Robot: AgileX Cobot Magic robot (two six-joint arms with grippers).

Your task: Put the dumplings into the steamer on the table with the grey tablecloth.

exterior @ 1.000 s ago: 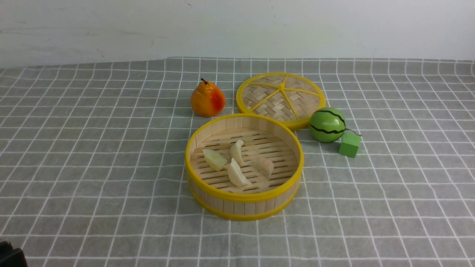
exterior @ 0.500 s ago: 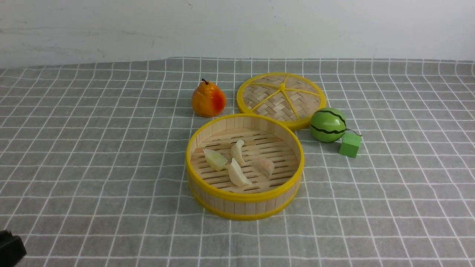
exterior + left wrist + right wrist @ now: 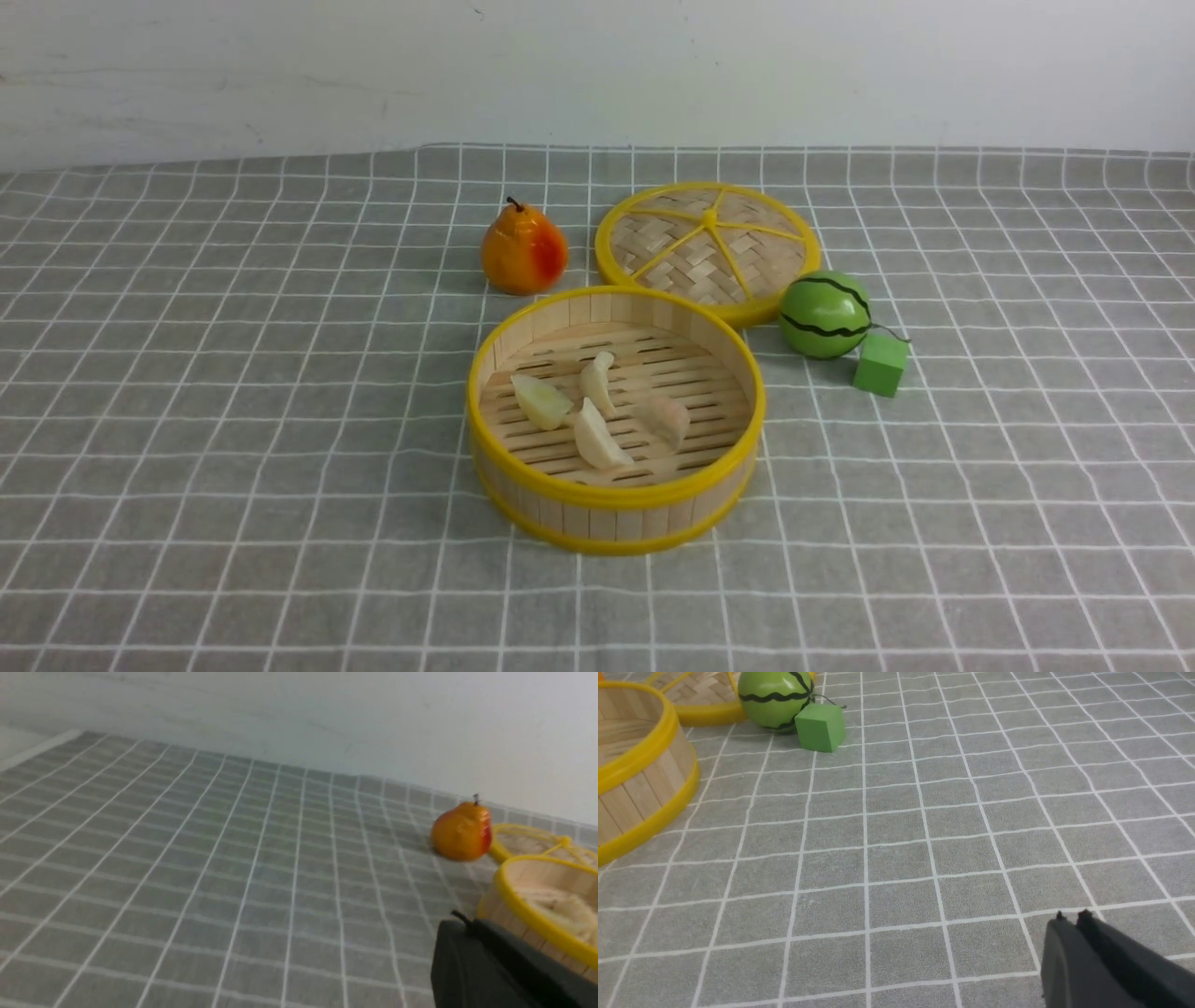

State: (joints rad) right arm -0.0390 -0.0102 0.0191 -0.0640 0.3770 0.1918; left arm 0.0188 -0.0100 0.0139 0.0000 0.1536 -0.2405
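The steamer (image 3: pixel 616 497), a round bamboo basket with yellow rims, stands mid-table on the grey tablecloth (image 3: pixel 233 420). Several pale dumplings lie on its slatted floor, among them one on the left (image 3: pixel 540 401), one in front (image 3: pixel 597 439) and a pinkish one on the right (image 3: pixel 667 420). Neither arm shows in the front view. In the left wrist view my left gripper (image 3: pixel 462 919) is shut and empty, with the steamer's wall (image 3: pixel 528 891) just behind it. Over bare cloth, my right gripper (image 3: pixel 1071 915) is shut on nothing, far from the steamer (image 3: pixel 640 765).
An orange pear (image 3: pixel 523 250) stands behind the steamer on the left. A flat woven lid (image 3: pixel 707 245) with yellow spokes lies behind on the right. Beside it are a toy watermelon (image 3: pixel 824 315) and a green cube (image 3: pixel 879 364). A white wall closes the back.
The dark piece of my left arm at the front view's lower left corner has slid out of the picture. Steamer, dumplings and the other things have not moved.
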